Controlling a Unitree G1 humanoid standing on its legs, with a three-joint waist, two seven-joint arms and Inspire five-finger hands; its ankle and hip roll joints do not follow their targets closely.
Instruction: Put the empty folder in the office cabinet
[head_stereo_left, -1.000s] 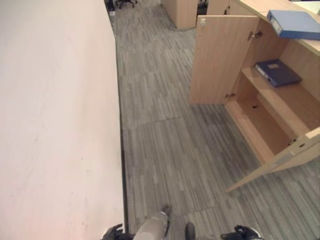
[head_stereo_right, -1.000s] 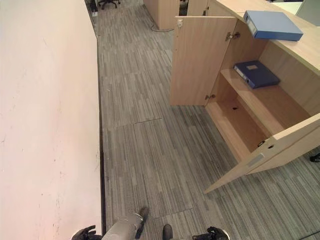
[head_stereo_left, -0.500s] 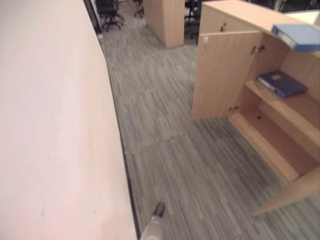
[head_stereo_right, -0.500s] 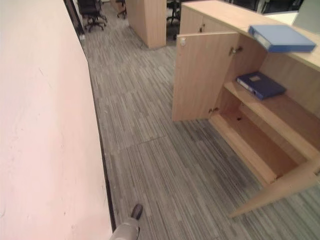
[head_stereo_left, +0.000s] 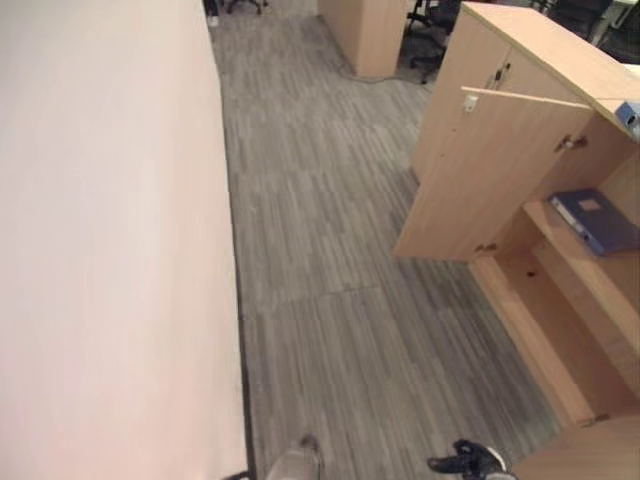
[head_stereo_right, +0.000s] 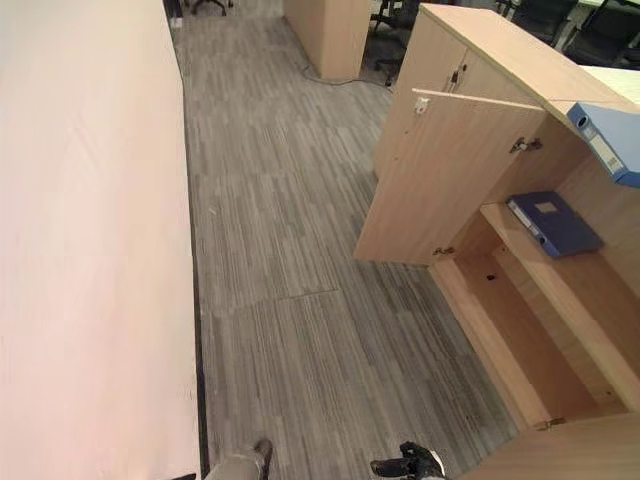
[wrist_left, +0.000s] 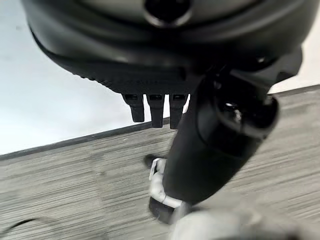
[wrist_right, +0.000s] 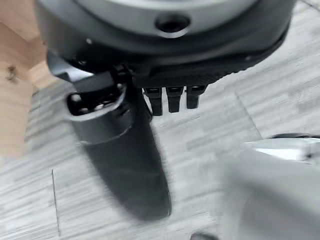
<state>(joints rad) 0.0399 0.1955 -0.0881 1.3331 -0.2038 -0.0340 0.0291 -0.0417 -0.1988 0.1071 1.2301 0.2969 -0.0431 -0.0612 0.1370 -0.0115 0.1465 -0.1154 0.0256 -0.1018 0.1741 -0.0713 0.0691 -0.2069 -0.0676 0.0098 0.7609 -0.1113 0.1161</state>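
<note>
- We see a light blue folder (head_stereo_right: 608, 145) lying on top of the office cabinet (head_stereo_right: 520, 75), at the far right edge of the right eye view; neither hand is near it.
- A darker blue folder (head_stereo_right: 555, 222) lies flat on the cabinet's upper shelf (head_stereo_right: 575, 290), towards the back corner by the hinge side.
- The lower shelf (head_stereo_right: 495, 335) sits beneath it, bare wood showing.
- The cabinet door (head_stereo_right: 440, 185) stands open, swung outward to the left of the shelves over the floor.
- Our right hand (wrist_right: 125, 155) hangs over the grey carpet (head_stereo_right: 290, 260) in its wrist view, thumb extended and fingers (wrist_right: 173, 99) straight and relaxed, holding nothing; the cabinet's wooden edge shows beside it.
- Our left hand (wrist_left: 215, 145) hangs low beside the pale wall (head_stereo_left: 110, 250), over the carpet, likewise slack with short straight fingers (wrist_left: 156, 107) and nothing in its grasp.
- Further down the room stand another wooden unit (head_stereo_right: 325, 35) and dark office chairs (head_stereo_right: 395, 15) behind the cabinet.
</note>
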